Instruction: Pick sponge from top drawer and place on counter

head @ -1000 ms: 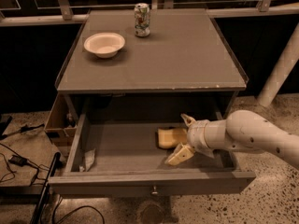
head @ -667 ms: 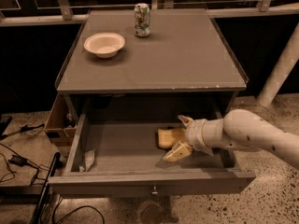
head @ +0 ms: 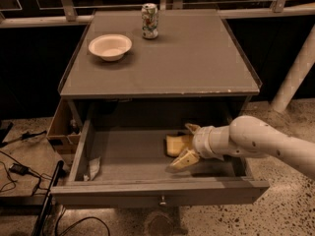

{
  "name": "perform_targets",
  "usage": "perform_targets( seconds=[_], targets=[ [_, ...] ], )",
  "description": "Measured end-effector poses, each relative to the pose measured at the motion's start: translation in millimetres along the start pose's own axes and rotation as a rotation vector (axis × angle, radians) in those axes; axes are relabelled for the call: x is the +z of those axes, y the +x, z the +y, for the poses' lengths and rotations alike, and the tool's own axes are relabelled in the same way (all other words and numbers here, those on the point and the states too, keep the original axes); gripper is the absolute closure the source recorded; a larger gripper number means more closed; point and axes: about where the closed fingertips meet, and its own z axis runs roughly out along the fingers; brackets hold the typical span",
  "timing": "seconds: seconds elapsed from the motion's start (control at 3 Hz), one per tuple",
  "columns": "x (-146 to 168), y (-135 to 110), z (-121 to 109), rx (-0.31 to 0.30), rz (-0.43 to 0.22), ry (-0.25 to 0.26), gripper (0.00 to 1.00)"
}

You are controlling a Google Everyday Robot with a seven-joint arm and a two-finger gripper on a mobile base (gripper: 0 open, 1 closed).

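Observation:
The top drawer (head: pixel 128 154) is pulled out below the counter (head: pixel 167 63), with its round knob (head: pixel 161 199) on the front panel. The pale-yellow sponge (head: pixel 174 143) lies on the drawer bottom, right of the middle. My gripper (head: pixel 180 146) reaches into the drawer from the right on a white arm. It is open, with one cream finger (head: pixel 191 128) behind the sponge and the other (head: pixel 183 160) in front of it. The sponge lies between them on the drawer bottom.
A white bowl (head: pixel 110 46) and a drink can (head: pixel 149 20) stand at the back of the counter. A crumpled scrap (head: pixel 93 167) lies at the drawer's left wall. A cardboard box (head: pixel 61 129) and cables (head: pixel 19 168) are at the left, a white post (head: pixel 295 73) at the right.
My gripper has shifted slightly left, so its fingers reach further around the sponge. The sponge has not moved.

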Motion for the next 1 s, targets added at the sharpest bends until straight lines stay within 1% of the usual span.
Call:
perform_targets(
  seconds=[0.33, 0.67, 1.0],
  targets=[
    [8.6, 9.5, -3.1, 0.005, 0.026, -0.001, 0.1],
    [16.5, 15.3, -4.4, 0.0, 0.052, -0.008, 0.27],
    [16.9, 15.5, -4.5, 0.0, 0.054, -0.009, 0.51]
  ],
)
